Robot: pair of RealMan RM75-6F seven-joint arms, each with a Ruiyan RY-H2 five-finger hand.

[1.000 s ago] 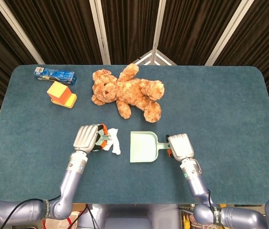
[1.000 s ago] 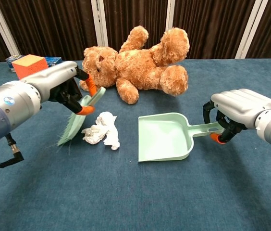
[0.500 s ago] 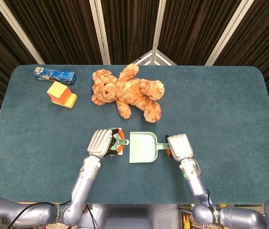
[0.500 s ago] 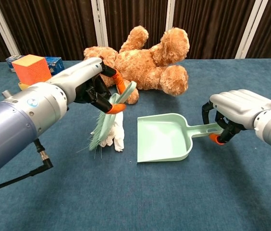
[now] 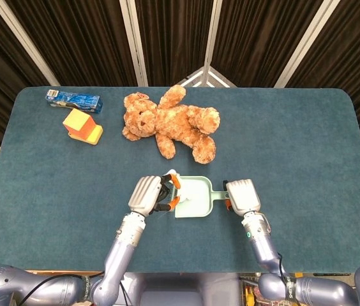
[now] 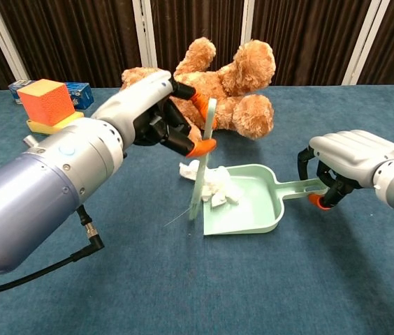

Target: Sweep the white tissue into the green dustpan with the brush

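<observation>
My left hand grips the pale green brush, which stands nearly upright at the open mouth of the green dustpan. The crumpled white tissue lies mostly inside the dustpan against the brush, with a small piece just outside its left edge. My right hand grips the dustpan's handle on the right. In the head view the tissue is largely hidden by my left hand.
A brown teddy bear lies behind the dustpan. An orange and yellow block and a blue box sit at the far left of the blue table.
My left hand moved right with the brush, pushing the tissue from the table into the dustpan. The brush went from tilted to nearly upright. The right hand and dustpan barely moved.
</observation>
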